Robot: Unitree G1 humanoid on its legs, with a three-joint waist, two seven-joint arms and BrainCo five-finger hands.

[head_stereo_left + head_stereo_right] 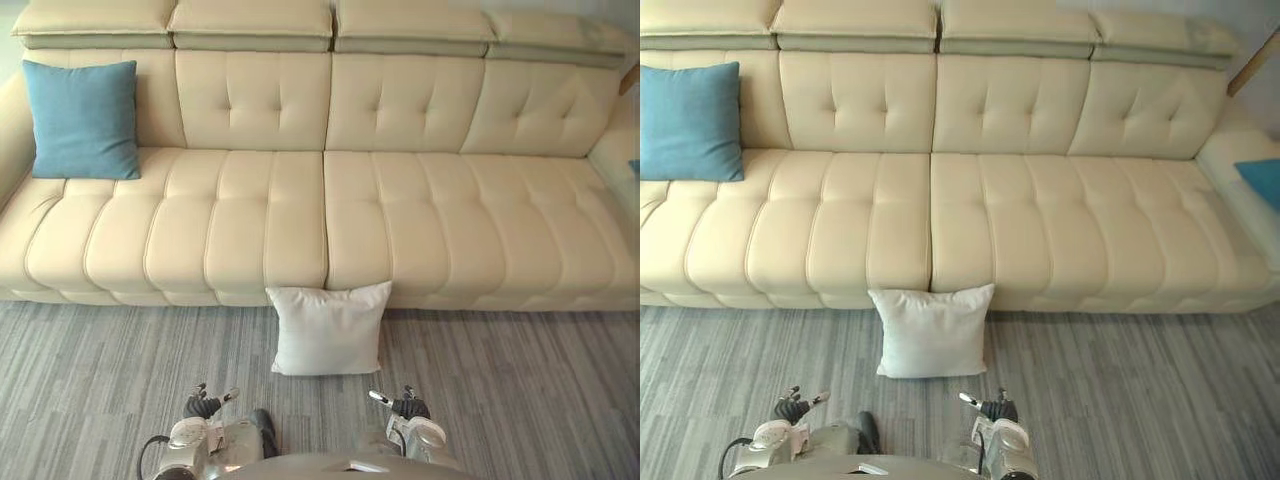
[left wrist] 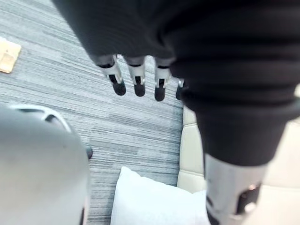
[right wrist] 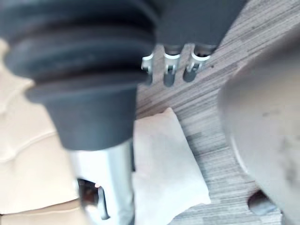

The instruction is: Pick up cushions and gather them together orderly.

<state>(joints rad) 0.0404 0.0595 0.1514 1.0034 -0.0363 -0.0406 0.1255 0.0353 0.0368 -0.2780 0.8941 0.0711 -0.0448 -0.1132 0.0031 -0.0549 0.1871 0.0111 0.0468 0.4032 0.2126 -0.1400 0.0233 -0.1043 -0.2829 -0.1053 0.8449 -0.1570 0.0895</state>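
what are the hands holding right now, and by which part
Nothing is held. The left hand and right hand hang with relaxed fingers above the floor, apart from the white cushion standing against the sofa.

a square white fabric cushion (image 1: 330, 330) stands upright on the grey striped carpet floor (image 1: 100, 380), its back leaning against the front of the cream tufted leather sofa (image 1: 400, 220) near the middle seam, its top corners slightly pointed. a square teal-blue fabric cushion (image 1: 84, 118) sits upright on the sofa's seat at the left end, propped against the backrest. a second teal-blue cushion (image 1: 1265, 180), cut off by the view's edge, lies at the sofa's far right end.
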